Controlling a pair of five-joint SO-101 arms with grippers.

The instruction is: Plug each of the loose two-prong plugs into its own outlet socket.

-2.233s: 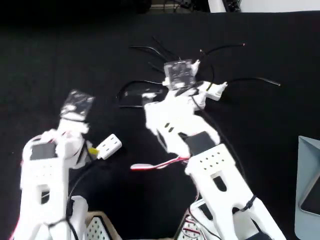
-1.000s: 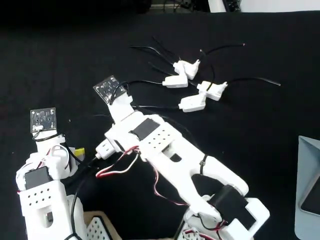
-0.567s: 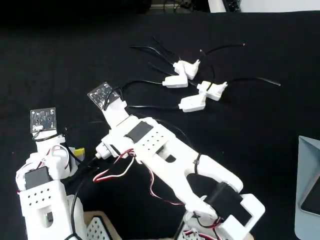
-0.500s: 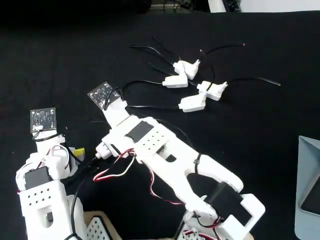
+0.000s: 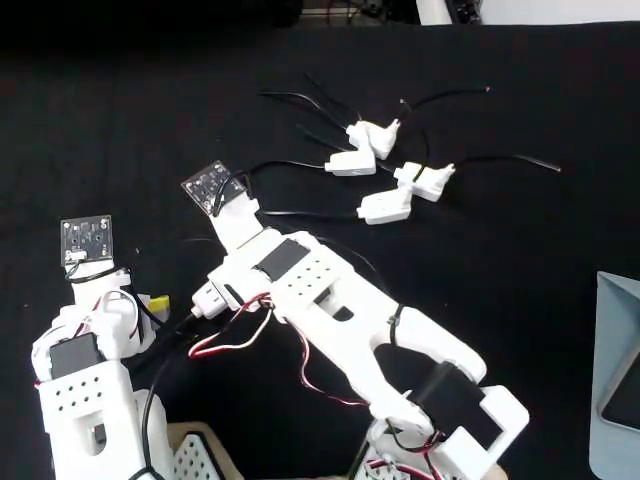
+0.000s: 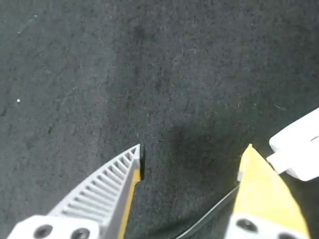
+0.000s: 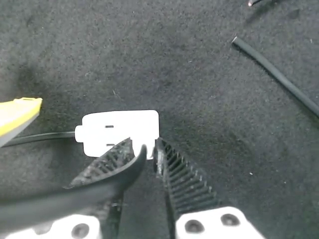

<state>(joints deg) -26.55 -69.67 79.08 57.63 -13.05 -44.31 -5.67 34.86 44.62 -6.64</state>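
Note:
A white outlet socket point(image 7: 119, 132) with two slots lies flat on the black cloth, its black cord running off toward a yellow finger point(image 7: 17, 114) of the left gripper. My right gripper point(image 7: 150, 148) is shut, its tips at the socket's near edge with a white plug on a black wire between them. In the high view that gripper point(image 5: 205, 298) sits over the socket at centre left. My left gripper point(image 6: 192, 154) stands open over bare cloth, the socket point(image 6: 299, 147) just beside its yellow finger point(image 6: 259, 184). Several white two-prong plugs point(image 5: 385, 207) point(image 5: 350, 162) with black wires lie loose farther back.
A loose black wire point(image 7: 279, 74) crosses the cloth beyond the socket. A grey-blue tray point(image 5: 612, 330) stands at the right edge. A cardboard piece point(image 5: 195, 450) lies between the arm bases. Open cloth spreads at the far left and middle right.
The right arm has swung from over the plugs leftward to the socket, then shifted only slightly. The left arm drew back from the socket and has stayed still since.

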